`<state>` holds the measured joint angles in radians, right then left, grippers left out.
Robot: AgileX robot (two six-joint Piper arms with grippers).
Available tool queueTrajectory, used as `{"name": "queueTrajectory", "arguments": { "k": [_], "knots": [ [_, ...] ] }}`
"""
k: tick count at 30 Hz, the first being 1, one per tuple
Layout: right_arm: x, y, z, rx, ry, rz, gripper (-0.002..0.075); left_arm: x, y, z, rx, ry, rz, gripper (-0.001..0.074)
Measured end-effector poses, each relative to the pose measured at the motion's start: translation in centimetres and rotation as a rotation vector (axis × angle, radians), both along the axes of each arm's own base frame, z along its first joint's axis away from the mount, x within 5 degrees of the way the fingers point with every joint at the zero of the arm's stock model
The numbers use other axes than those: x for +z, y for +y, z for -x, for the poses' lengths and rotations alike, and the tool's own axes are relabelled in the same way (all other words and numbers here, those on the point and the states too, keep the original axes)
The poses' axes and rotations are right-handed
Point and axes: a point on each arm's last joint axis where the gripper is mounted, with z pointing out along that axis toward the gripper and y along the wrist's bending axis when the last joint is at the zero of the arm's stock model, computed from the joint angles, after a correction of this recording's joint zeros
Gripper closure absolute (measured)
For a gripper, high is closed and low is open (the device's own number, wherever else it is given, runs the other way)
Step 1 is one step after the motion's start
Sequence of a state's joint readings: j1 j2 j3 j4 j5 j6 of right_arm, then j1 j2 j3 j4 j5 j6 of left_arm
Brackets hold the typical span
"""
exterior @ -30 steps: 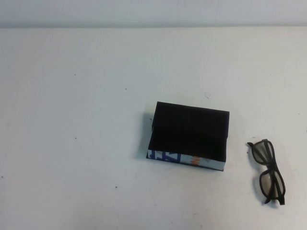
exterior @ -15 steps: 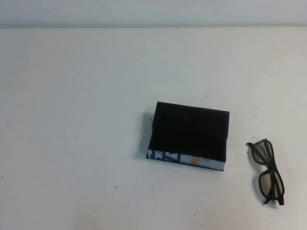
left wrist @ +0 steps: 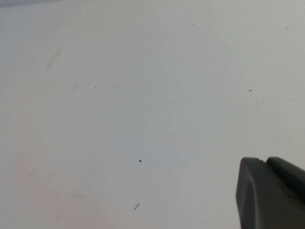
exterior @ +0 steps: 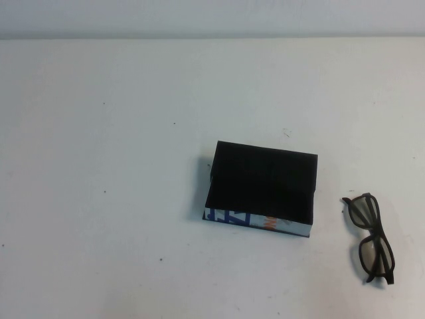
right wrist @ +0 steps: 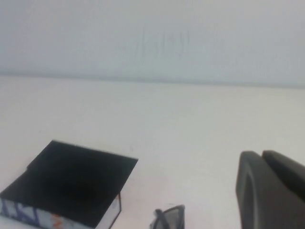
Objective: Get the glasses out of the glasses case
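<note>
Neither gripper shows in the high view; the right gripper (right wrist: pixel 271 191) and left gripper (left wrist: pixel 269 193) each appear as two dark fingers at their wrist view's edge, closed together. Already out, the glasses (exterior: pixel 372 238) lie on the table (exterior: pixel 119 199) beside the glasses case (exterior: pixel 262 188), apart from it. A careless return could knock them off the table's nearby edge. Whether the case stands open is unclear.

Black glasses case (exterior: pixel 262 181) with white, blue-and-orange-lettered side; dark-framed glasses (exterior: pixel 372 238).
</note>
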<state>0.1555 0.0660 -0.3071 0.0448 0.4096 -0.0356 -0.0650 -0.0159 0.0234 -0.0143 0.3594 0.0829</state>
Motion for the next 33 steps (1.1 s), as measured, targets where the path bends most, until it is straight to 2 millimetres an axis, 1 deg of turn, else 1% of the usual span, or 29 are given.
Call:
{"name": "queueTrajectory", "arguments": {
  "k": [1, 3, 6, 8, 9, 14, 18, 24, 33],
  "knots": [
    [-0.7, -0.1, -0.3, -0.016, -0.048, -0.009, 0.0742, 0.0, 0.0, 0.0, 0.000, 0.000, 0.000, 0.0739],
    [-3.2, -0.2, -0.8, -0.054, -0.087, -0.035, 0.0742, 0.0, 0.0, 0.0, 0.000, 0.000, 0.000, 0.0739],
    [-6.8, -0.5, -1.4, -0.120, -0.021, -0.077, 0.0742, 0.0, 0.0, 0.0, 0.000, 0.000, 0.000, 0.0739],
    [-8.3, -0.7, -1.5, -0.157, 0.033, -0.080, 0.0742, 0.0, 0.0, 0.0, 0.000, 0.000, 0.000, 0.0739],
    [-8.6, -0.7, -1.6, -0.169, 0.052, -0.080, 0.0742, 0.0, 0.0, 0.0, 0.000, 0.000, 0.000, 0.0739],
    [-9.4, -0.6, -1.5, -0.166, 0.135, -0.104, 0.0742, 0.0, 0.0, 0.0, 0.000, 0.000, 0.000, 0.0739],
    [-9.7, -0.3, -1.4, -0.115, 0.173, -0.129, 0.0742, 0.0, 0.0, 0.0, 0.000, 0.000, 0.000, 0.0739],
    [-9.8, 0.1, -1.3, -0.055, 0.190, -0.156, 0.0742, 0.0, 0.0, 0.0, 0.000, 0.000, 0.000, 0.0740],
    [-9.8, 0.1, -1.3, -0.053, 0.191, -0.161, 0.0742, 0.0, 0.0, 0.0, 0.000, 0.000, 0.000, 0.0739]
  ]
}}
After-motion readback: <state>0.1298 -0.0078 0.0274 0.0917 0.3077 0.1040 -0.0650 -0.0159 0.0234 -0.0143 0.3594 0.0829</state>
